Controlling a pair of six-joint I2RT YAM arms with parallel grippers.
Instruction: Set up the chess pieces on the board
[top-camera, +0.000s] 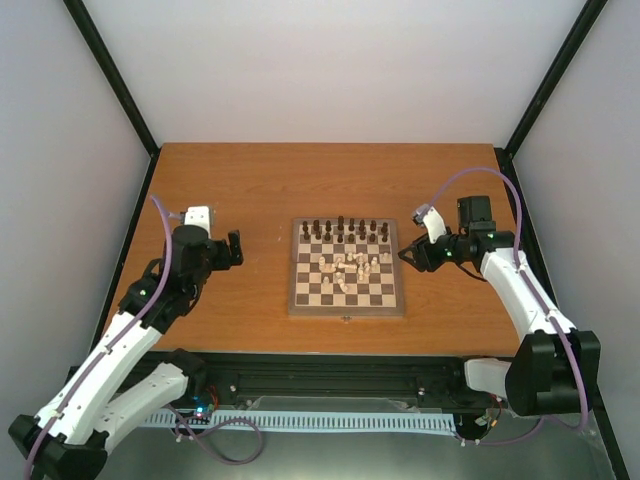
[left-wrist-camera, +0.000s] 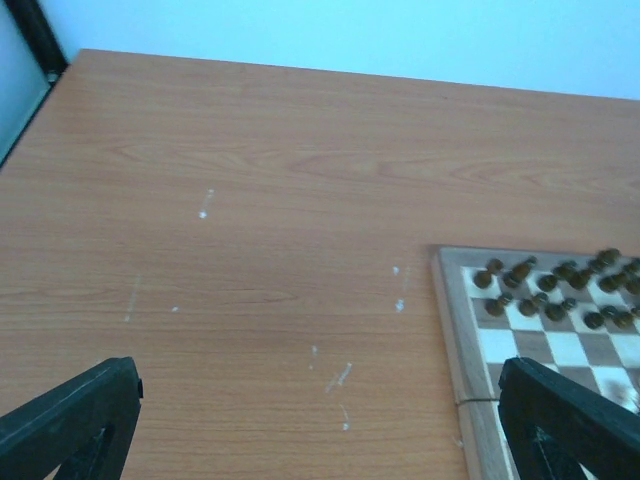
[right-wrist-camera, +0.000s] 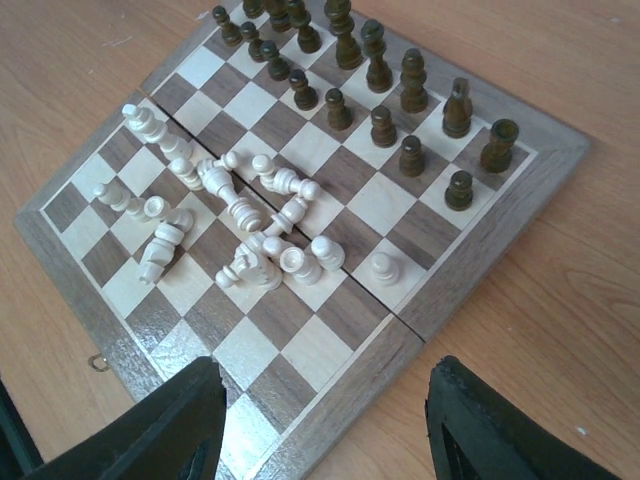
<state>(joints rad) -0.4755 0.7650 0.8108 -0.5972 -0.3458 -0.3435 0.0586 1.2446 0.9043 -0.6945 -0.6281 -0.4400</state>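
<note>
The overhead view looks down from the near edge across the whole counter (top-camera: 250, 190). Only the right wrist view sits close over the board; all three share the board (top-camera: 345, 301).

**Surroundings only**

Worktop (top-camera: 250, 190): orange-brown wood-grain laminate, w/ small white scuffs (left-wrist-camera: 203, 213) scattered over its left part. Plain pale walls (top-camera: 340, 60) at back & both sides. Black frame posts (top-camera: 110, 75) run diagonally up from the far corners. Near edge: black rail (top-camera: 330, 372), pale slotted strip (top-camera: 330, 421) just below it.
</note>
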